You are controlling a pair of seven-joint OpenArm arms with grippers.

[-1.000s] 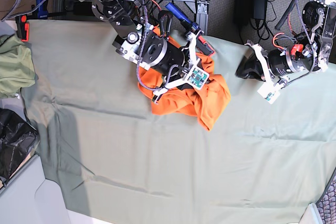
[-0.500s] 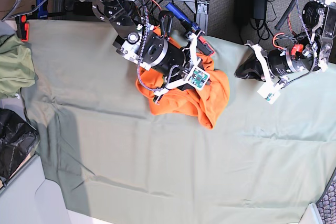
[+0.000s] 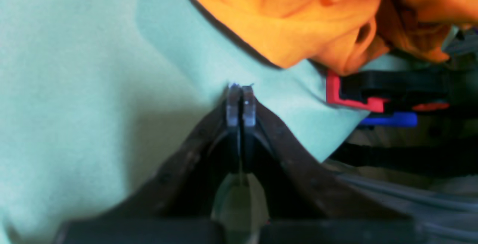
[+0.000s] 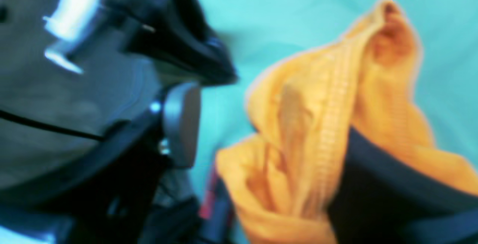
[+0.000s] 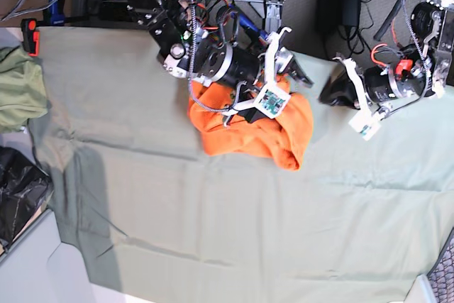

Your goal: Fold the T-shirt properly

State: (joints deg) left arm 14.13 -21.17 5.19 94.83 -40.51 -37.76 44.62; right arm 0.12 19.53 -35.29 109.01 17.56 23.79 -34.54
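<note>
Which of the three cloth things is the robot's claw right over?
The bright orange T-shirt, crumpled mid-table. The pale green cloth lies spread beneath it; the olive garment sits far off at the edge.

A pale green cloth [image 5: 234,225] covers the table, unevenly lit.

Left pincer [image 3: 241,96] closed; right pincer [image 5: 296,72] seemingly apart.
</note>
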